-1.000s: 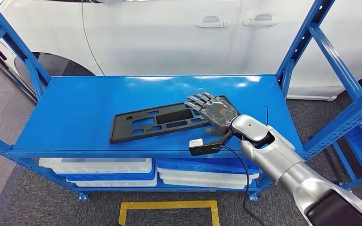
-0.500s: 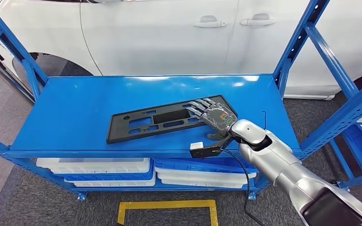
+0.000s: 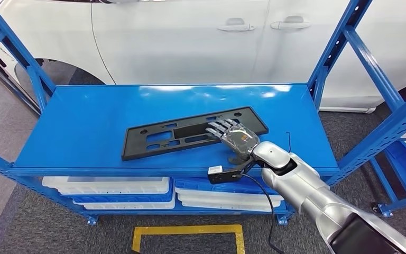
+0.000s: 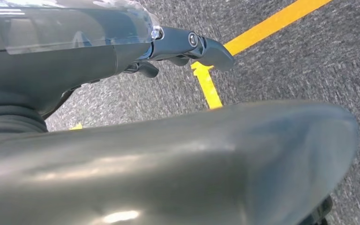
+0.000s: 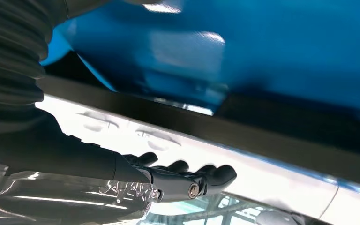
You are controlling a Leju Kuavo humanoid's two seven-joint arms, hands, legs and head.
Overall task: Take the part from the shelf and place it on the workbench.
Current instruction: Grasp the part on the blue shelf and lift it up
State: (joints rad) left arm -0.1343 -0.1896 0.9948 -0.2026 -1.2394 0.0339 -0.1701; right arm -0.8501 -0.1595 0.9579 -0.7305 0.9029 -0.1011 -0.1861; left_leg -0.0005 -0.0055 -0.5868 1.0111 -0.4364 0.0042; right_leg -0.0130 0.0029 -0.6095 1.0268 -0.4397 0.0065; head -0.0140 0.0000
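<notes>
The part (image 3: 164, 138) is a long flat black panel with cut-outs, lying slantwise on the top deck of the blue shelf (image 3: 84, 121). My right hand (image 3: 236, 138) lies over the panel's right portion, fingers spread and pointing away from me, thumb near the panel's front edge. I cannot tell whether the fingers touch the panel, and nothing is gripped. In the right wrist view the dark fingers (image 5: 215, 174) stretch along the part's black edge (image 5: 272, 140). My left hand (image 4: 187, 44) hangs over the grey carpet with nothing in it.
A white car (image 3: 190, 42) stands right behind the shelf. Blue uprights and braces (image 3: 349, 47) frame both sides. White and blue trays (image 3: 111, 188) fill the lower level. A yellow floor marking (image 3: 187, 230) lies in front of the shelf.
My right hand has come down a little, staying over the panel's right portion. The panel lies about where it was.
</notes>
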